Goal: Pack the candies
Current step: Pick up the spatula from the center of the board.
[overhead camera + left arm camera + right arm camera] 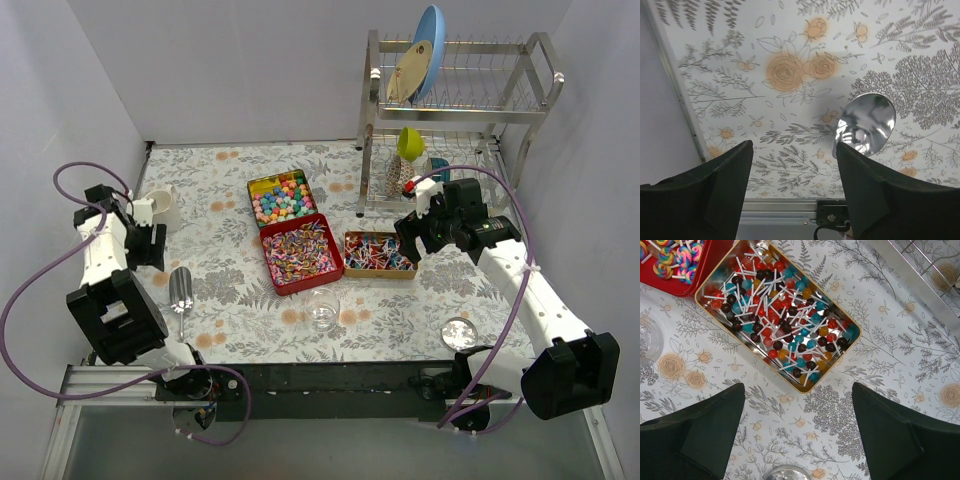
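Observation:
The candies lie in three open tins: pastel balls in a yellow tin (281, 196), swirl lollipops in a red tin (300, 252), and small stick lollipops in a gold tin (379, 254). The gold tin's candies (780, 320) fill the top of the right wrist view. My right gripper (408, 240) (797, 390) is open and empty, hovering over the cloth just beside the gold tin. My left gripper (150, 248) (794, 150) is open and empty at the far left, above the cloth near a metal scoop (181, 288) (865, 122).
A clear glass cup (322, 310) stands in front of the red tin. A round metal lid (459, 332) (787, 473) lies near the right arm. A white cup (163, 210) sits back left. A dish rack (455, 110) with plates stands back right.

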`<act>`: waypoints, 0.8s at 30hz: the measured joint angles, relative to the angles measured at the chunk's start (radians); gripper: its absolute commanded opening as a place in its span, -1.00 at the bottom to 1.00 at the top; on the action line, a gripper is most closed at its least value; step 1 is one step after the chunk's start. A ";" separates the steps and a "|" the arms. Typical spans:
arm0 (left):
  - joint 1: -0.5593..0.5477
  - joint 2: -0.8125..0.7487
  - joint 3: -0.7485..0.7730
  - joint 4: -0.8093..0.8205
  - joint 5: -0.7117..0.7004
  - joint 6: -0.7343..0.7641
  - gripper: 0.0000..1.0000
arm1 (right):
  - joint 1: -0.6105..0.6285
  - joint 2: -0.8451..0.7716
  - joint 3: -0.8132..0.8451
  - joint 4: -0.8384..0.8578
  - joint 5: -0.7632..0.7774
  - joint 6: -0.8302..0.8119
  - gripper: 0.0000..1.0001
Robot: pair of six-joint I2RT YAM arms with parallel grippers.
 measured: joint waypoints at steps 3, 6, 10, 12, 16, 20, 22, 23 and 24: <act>0.010 0.025 -0.042 -0.004 0.050 0.038 0.22 | 0.000 0.000 0.000 -0.001 -0.010 0.000 0.89; 0.010 0.054 -0.082 -0.012 0.108 0.057 0.16 | 0.000 0.000 0.000 -0.002 -0.014 -0.004 0.89; 0.010 0.077 -0.129 -0.010 0.153 0.058 -0.01 | 0.000 0.000 0.000 -0.003 -0.015 -0.011 0.89; 0.010 0.078 -0.149 -0.006 0.163 0.058 -0.07 | 0.000 0.000 0.000 -0.003 -0.016 -0.012 0.89; 0.010 0.082 -0.174 0.004 0.172 0.057 -0.39 | 0.000 0.000 -0.008 -0.003 -0.016 -0.014 0.89; 0.010 0.097 -0.187 0.019 0.175 0.056 -0.73 | 0.000 -0.001 -0.008 -0.004 -0.016 -0.014 0.89; 0.010 0.100 -0.194 0.026 0.176 0.053 -0.89 | 0.000 -0.001 -0.008 -0.004 -0.016 -0.014 0.89; 0.010 0.101 -0.196 0.029 0.177 0.052 -0.96 | 0.000 -0.001 -0.008 -0.004 -0.016 -0.014 0.89; 0.010 0.101 -0.198 0.032 0.177 0.050 -1.00 | 0.000 -0.001 -0.008 -0.004 -0.016 -0.014 0.89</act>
